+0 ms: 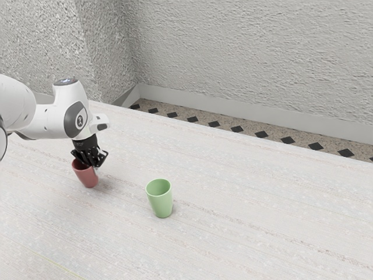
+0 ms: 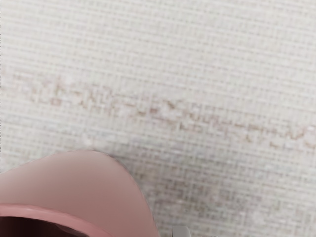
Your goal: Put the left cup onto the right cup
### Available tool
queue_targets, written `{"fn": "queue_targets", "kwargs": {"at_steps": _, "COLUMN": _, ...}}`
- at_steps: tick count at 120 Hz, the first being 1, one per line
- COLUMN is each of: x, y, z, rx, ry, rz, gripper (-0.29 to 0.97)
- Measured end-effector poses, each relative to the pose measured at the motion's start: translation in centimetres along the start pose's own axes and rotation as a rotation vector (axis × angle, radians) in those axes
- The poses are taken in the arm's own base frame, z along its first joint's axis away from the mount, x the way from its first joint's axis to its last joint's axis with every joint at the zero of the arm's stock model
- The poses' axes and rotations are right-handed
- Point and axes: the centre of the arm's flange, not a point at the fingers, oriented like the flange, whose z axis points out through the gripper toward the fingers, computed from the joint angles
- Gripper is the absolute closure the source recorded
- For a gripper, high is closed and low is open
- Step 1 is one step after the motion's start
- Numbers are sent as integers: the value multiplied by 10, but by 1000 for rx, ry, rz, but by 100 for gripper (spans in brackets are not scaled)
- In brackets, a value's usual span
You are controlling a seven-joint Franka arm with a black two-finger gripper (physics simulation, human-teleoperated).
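Observation:
The red cup [image 1: 86, 175] stands upright on the table at the exterior view's left. My gripper [image 1: 89, 160] is right on top of it, down at its rim, and looks open. In the wrist view the red cup [image 2: 69, 192] is a large blurred shape just under my hand, with one grey fingertip [image 2: 180, 231] a little outside its wall. The green cup [image 1: 159, 198] stands upright on the table, a short way toward the exterior view's right and nearer the front, apart from the red cup and the gripper.
The pale wood-grain table [image 1: 250, 204] stretches wide to the exterior view's right. Behind its far edge lies a floor strip with black diamond tiles [image 1: 262, 134] and a rough grey wall [image 1: 250, 52].

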Motion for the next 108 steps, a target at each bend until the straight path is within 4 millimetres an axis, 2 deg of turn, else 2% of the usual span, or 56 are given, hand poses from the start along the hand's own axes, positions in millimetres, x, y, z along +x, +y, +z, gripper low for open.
{"fn": "queue_targets", "kwargs": {"at_steps": 40, "x": 0, "y": 2, "z": -7, "rx": 0, "ry": 7, "rz": -18, "gripper": 79}}
{"fn": "queue_targets", "kwargs": {"at_steps": 60, "x": 2, "y": 13, "z": -20, "rx": -1, "ry": 21, "rz": 2, "gripper": 79}}
{"fn": "queue_targets", "kwargs": {"at_steps": 82, "x": 2, "y": 61, "z": -63, "rx": 6, "ry": 40, "rz": 95, "gripper": 79}}
{"fn": "queue_targets", "kwargs": {"at_steps": 108, "x": -5, "y": 117, "z": -87, "rx": -6, "ry": 13, "rz": 174, "gripper": 78}}
